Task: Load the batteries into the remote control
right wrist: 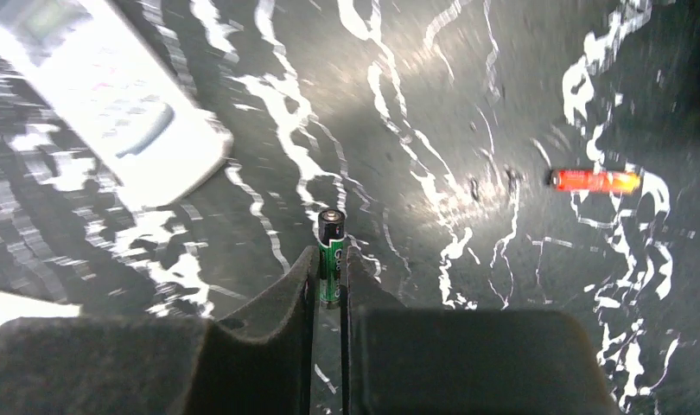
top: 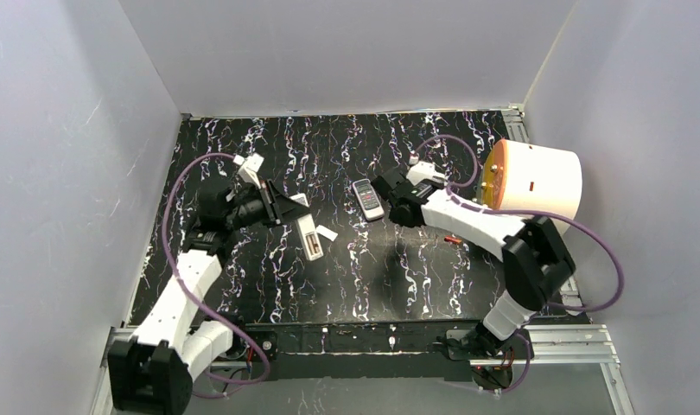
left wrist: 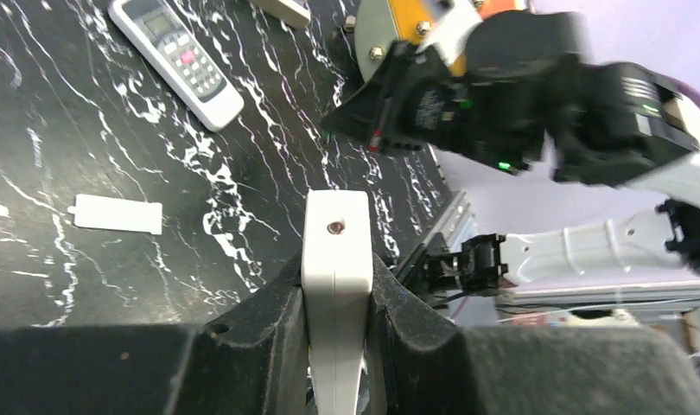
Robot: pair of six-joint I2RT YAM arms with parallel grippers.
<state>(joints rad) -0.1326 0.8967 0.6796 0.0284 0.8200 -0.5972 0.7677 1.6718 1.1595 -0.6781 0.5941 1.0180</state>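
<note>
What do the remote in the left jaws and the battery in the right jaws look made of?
The remote looks like smooth white moulded plastic, faintly matte: rounded corners, a seam along one edge. The battery seems metal: its bare top cap glints, and a glossy green label wraps the body.

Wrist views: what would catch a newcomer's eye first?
The right claw pinches a green-and-black battery. The left claw clamps a white remote. A red battery lies loose on the dark marbled table, to the right in the right wrist view.
</note>
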